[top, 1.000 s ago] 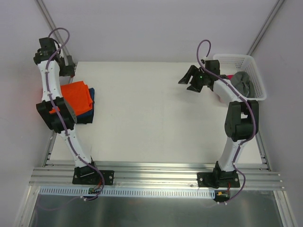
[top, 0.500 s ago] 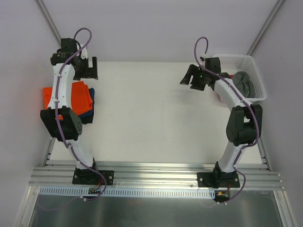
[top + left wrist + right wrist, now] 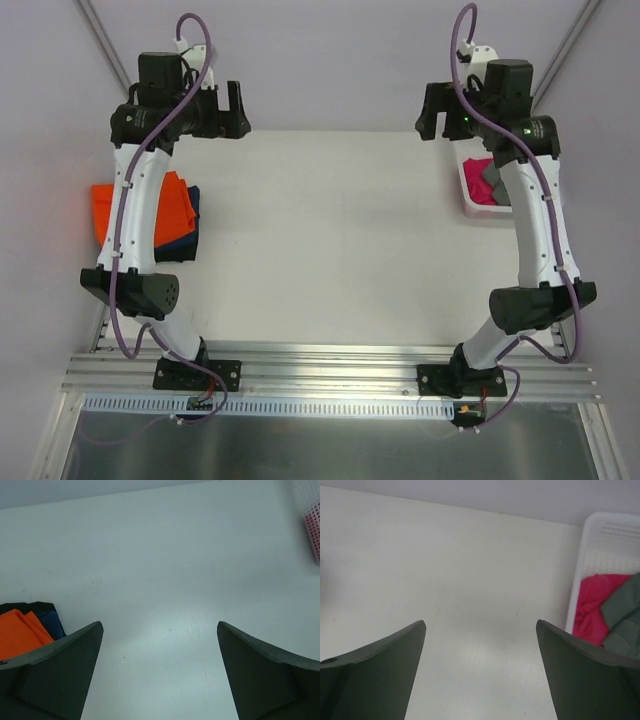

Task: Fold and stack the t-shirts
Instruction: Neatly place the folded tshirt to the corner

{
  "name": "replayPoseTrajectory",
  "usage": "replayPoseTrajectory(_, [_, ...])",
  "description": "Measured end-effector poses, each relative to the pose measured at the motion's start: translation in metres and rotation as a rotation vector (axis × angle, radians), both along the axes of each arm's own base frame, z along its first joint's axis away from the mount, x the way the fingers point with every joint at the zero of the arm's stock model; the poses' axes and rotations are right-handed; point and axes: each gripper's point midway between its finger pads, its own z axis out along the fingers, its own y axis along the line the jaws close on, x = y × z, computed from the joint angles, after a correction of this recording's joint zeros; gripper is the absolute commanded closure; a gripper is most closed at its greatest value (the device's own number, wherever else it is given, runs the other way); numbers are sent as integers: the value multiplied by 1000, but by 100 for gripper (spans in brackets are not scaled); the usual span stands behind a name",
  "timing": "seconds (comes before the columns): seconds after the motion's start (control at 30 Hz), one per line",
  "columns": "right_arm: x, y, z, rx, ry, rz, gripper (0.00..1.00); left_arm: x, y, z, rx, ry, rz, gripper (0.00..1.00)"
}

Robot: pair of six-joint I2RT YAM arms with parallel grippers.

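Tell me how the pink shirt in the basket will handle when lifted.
The pink shirt lies crumpled with soft folds, so it will probably go limp and drape rather than hold shape. The grey shirt overlaps its edge, so that may drag along. The basket looks like light lattice plastic and might shift if cloth snags.

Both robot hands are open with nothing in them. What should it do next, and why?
Probably the right gripper should dip into the basket and pinch the grey shirt, which seems to lie partly over the pink shirt. Both lie crumpled there, while the orange shirt is already folded at the left. That gripper is open and nearest.
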Motion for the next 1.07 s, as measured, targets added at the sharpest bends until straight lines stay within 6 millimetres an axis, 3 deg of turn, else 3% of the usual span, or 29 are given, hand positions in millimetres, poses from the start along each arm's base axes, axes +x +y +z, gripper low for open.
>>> replayPoseTrajectory(0.13, [-31, -28, 20, -76, 19, -116, 0, -16, 7, 24, -15, -60, 18, 1])
replayPoseTrajectory(0.3, [-81, -56, -2, -155, 123, -202, 3, -36, 13, 31, -3, -81, 40, 1])
replayPoseTrajectory(0.43, [-105, -65, 0, -172, 130, -225, 3, -47, 18, 27, 11, -75, 50, 1])
replayPoseTrajectory(0.73, [-120, -68, 0, -163, 132, -233, 3, -64, 23, 11, 68, -60, 28, 1])
replayPoseTrajectory(0.93, [-124, -58, -4, -127, 152, -196, 3, -93, 31, 18, 149, -127, -19, 1])
replayPoseTrajectory(1.07, [-133, -55, -22, -121, 195, -172, 3, -119, 45, 22, 220, -179, -8, 1])
